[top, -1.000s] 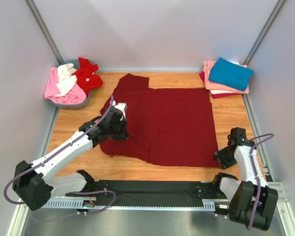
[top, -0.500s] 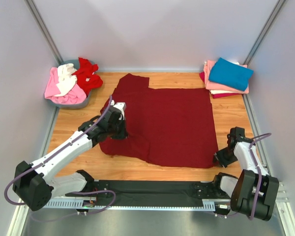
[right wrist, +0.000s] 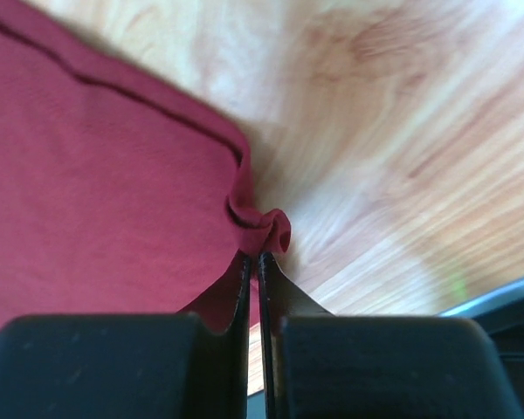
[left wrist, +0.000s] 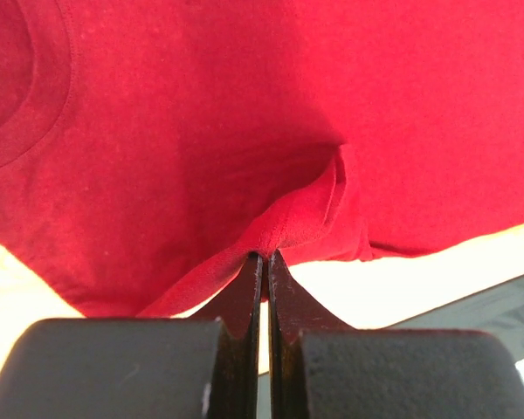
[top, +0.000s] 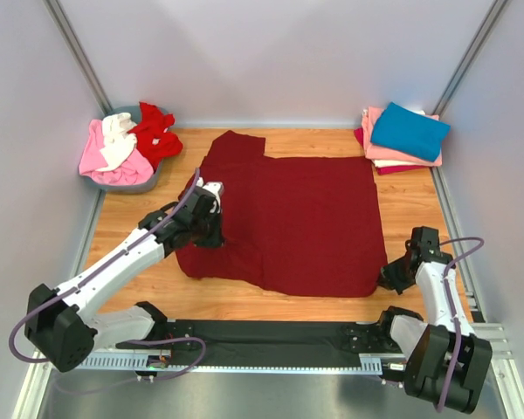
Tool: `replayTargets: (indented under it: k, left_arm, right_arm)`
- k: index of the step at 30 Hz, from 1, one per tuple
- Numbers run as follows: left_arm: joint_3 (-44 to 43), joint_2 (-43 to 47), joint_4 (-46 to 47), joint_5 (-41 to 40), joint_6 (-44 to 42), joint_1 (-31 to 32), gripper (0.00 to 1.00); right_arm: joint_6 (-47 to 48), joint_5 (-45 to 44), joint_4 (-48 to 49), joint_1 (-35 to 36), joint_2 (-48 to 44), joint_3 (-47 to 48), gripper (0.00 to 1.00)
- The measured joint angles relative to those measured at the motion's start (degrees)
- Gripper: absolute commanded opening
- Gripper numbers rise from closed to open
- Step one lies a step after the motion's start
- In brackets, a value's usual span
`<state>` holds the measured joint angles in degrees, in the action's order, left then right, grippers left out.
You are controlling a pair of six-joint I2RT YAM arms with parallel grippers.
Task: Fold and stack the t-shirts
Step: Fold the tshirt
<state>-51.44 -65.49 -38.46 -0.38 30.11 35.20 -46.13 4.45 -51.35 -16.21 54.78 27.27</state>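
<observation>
- Wooden table (top: 244,301): the maroon t-shirt (top: 297,218) lies spread flat across the middle, collar end to the left, hem to the right.
- I judge this the start of the first fold, with both arms set on the shirt's near long edge. The next move calls for opening the right gripper and closing it again to regrasp, while the left stays shut.
- Grey tub (top: 147,183), far left corner: pink, white and bright red shirts in a loose heap (top: 127,144), not yet folded.
- Folded stack (top: 393,153), far right corner: teal-blue shirt (top: 410,129) on top, pink below. I can't sort the bottom layers.
- Left gripper (left wrist: 264,262): jaws closed on a raised fold of the maroon cloth near the shoulder.
- Right gripper (right wrist: 255,260): jaws closed on the bunched near-right hem corner.
- Hard to tell: how many layers each pinch has. The left arm hides the near sleeve from above.
</observation>
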Motion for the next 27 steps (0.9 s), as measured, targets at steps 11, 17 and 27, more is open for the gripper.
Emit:
replayTargets:
  k: [11,17,27]
  left_arm:
    - [-13.0,-3.1,-8.9,-4.3,-3.7,0.0,0.00]
    - [-19.6,-9.6,-10.6,-6.2,-7.5,-0.1,0.00]
    - [-31.4,-21.2,-12.3,-10.5,-11.5,-2.1,0.00]
  right_arm:
    - [4.8,5.7,4.3,0.2,2.6,8.0,0.00]
    - [7.1,7.3,8.5,1.6,12.0,15.8,0.01]
    - [8.6,8.2,11.9,3.6,26.6,25.7,0.01]
